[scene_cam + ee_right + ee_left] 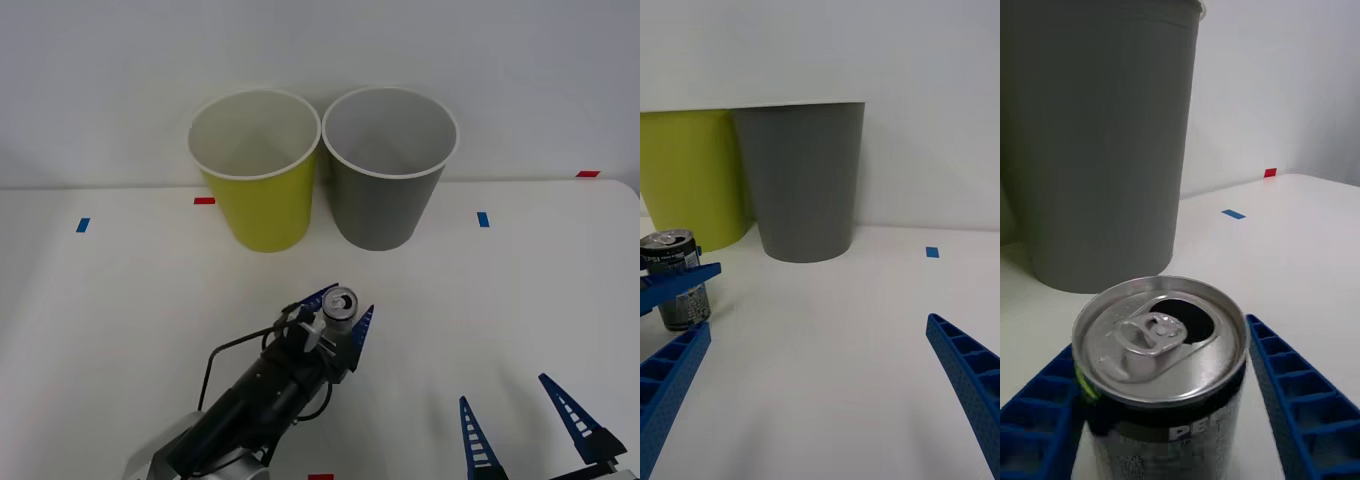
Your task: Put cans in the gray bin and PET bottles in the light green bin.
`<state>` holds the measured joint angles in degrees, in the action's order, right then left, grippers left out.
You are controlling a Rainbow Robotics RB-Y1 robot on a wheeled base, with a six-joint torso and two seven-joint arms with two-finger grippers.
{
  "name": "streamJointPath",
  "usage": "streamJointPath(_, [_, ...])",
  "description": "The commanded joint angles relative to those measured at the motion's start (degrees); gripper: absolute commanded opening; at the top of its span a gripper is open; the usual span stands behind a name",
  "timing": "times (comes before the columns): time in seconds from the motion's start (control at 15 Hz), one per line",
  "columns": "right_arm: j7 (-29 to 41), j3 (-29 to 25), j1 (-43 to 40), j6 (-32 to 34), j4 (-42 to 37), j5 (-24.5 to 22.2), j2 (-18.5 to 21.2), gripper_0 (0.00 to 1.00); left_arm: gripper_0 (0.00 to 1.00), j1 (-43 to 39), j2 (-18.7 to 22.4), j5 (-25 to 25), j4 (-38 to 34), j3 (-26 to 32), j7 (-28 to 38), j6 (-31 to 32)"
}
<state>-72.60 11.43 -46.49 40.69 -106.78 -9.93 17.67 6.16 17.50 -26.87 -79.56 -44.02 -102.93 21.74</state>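
White surface carries everything; at its far edge the light green bin and the gray bin stand side by side, rims almost touching. Nearer the robot, the can stands upright on the surface, long axis vertical, with the left tool closing its blue fingers around it. From that tool the gray bin lies ahead and slightly right, so I judge the coming carry goes forward and up over its rim. The right tool waits spread open, well apart at the near right. Left wrist view shows the pull tab and opened mouth; right wrist view shows the can's dark side.
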Motion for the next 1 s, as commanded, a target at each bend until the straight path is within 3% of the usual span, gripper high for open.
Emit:
streamJointPath(0.07, [0.0, 0.0, 0.0, 0.0, 0.0, 0.0, 0.0, 1.00, 0.00, -0.1, 0.0, 0.6, -0.1, 0.4, -0.5, -0.1])
streamJointPath(0.2, [0.0, 0.0, 0.0, 0.0, 0.0, 0.0, 0.0, 1.00, 0.00, 0.0, 0.0, 0.9, -1.1, 1.2, -0.6, -3.0])
streamJointPath(0.53, [0.0, 0.0, 0.0, 0.0, 0.0, 0.0, 0.0, 1.00, 0.00, -0.8, 1.3, 2.0, -14.8, 5.6, 0.6, -23.1])
streamJointPath(0.67, [0.0, 0.0, 0.0, 0.0, 0.0, 0.0, 0.0, 1.00, 0.00, -0.8, 1.3, 2.7, -20.5, 8.2, 1.2, -32.6])
streamJointPath(1.0, [0.0, 0.0, 0.0, 0.0, 0.0, 0.0, 0.0, 1.00, 0.00, -0.7, -0.2, 3.0, -41.1, 17.0, 3.1, -65.1])
